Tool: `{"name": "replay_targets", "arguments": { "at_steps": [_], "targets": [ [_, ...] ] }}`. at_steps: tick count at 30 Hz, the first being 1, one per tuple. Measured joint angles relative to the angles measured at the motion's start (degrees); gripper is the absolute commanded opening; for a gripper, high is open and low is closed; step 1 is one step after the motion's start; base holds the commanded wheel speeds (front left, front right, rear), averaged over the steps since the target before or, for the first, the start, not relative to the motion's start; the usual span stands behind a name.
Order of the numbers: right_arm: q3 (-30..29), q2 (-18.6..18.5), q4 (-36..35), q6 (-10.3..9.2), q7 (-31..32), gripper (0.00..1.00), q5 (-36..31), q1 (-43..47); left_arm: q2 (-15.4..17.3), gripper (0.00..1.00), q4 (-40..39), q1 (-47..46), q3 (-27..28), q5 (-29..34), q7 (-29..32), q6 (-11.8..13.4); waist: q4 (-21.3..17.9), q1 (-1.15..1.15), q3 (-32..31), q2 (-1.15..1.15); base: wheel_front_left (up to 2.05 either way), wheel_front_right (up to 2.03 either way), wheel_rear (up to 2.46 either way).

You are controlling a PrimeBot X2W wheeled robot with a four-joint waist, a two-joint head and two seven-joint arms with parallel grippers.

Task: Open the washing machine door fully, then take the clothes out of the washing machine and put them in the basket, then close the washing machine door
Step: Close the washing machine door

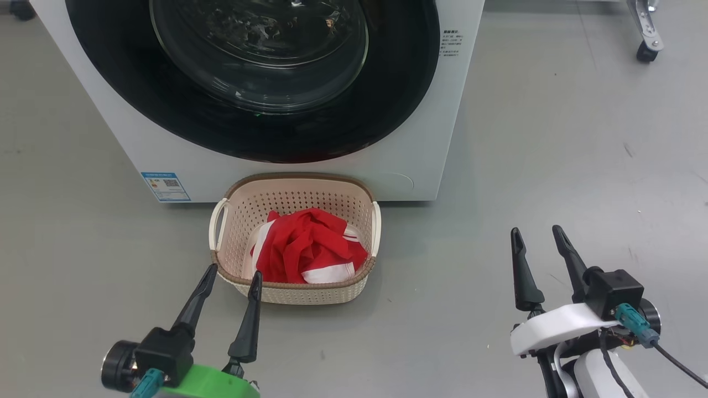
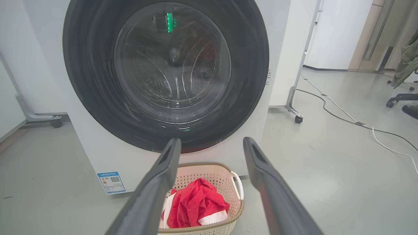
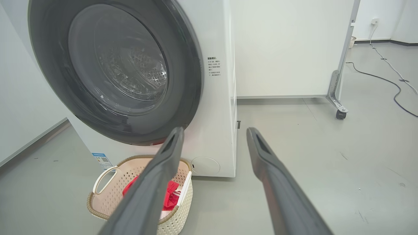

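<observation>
The washing machine door (image 1: pixel 260 83), round and glossy black with a glass bowl window, lies shut against the white washing machine (image 1: pixel 398 160). On the floor just in front stands the cream basket (image 1: pixel 301 178), holding the red clothes (image 1: pixel 307 246) with white trim. My left gripper (image 1: pixel 234 270) is open and empty, its tips at the basket's near left corner. My right gripper (image 1: pixel 536 228) is open and empty too, over bare floor to the basket's right. The left wrist view looks between the open left gripper (image 2: pixel 211 140) at the door (image 2: pixel 166 71) and the clothes (image 2: pixel 196 204).
A blue sticker (image 1: pixel 166 187) marks the machine's lower left front. A wheeled partition stand (image 3: pixel 338 98) is to the machine's right, with cables (image 2: pixel 343 114) trailing across the grey floor. An office chair (image 2: pixel 401 94) stands further off.
</observation>
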Motion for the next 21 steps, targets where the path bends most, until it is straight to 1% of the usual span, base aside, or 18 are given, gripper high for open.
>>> {"name": "replay_targets", "arguments": {
  "at_steps": [2, 9, 10, 14, 15, 19, 21],
  "targets": [
    [0.2, 0.1, -0.5, -0.03, 0.0, 1.00, -0.1, 0.8, 0.0, 1.00, 0.0, 0.5, 0.2, -0.2, 0.0, 0.5, -0.2, 0.00, -0.3, 0.00, 0.00, 0.00, 0.00],
    [0.7, 0.2, -2.4, -0.14, 0.0, 1.00, -0.4, 4.5, 0.0, 1.00, -0.2, 1.9, 0.1, -0.3, 0.5, 0.5, -0.6, 0.00, -1.7, 0.00, 0.00, 0.00, 0.00],
    [0.8, 0.2, -2.8, -0.58, 0.0, 1.00, -0.4, 5.0, 0.0, 1.00, -0.4, 2.0, 0.1, -0.3, 0.6, 0.5, -0.6, 0.00, -1.8, 0.00, 0.00, 0.00, 0.00],
    [1.2, 0.3, -4.0, -0.66, 0.0, 1.00, -0.4, 6.2, 0.2, 1.00, -1.1, 2.3, 0.0, -0.3, 0.8, 0.5, -0.7, 0.00, -1.9, 0.00, 0.00, 0.00, 0.00],
    [1.3, 0.3, -4.4, -1.02, 0.0, 1.00, -0.4, 6.3, 0.2, 1.00, -1.3, 2.3, 0.0, -0.4, 0.8, 0.5, -0.7, 0.00, -1.9, 0.00, 0.00, 0.00, 0.00],
    [1.4, 0.3, -5.3, -1.13, 0.0, 1.00, -0.5, 7.4, 0.3, 1.00, -1.6, 2.4, 0.0, -0.4, 1.2, 0.6, -0.8, 0.00, -2.0, 0.00, 0.00, 0.00, 0.00],
    [1.5, 0.4, -5.7, -1.56, 0.0, 1.00, -0.5, 7.8, 0.3, 1.00, -1.7, 2.5, 0.0, -0.4, 1.2, 1.0, -0.8, 0.00, -2.0, 0.00, 0.00, 0.00, 0.00]
  ]
}}
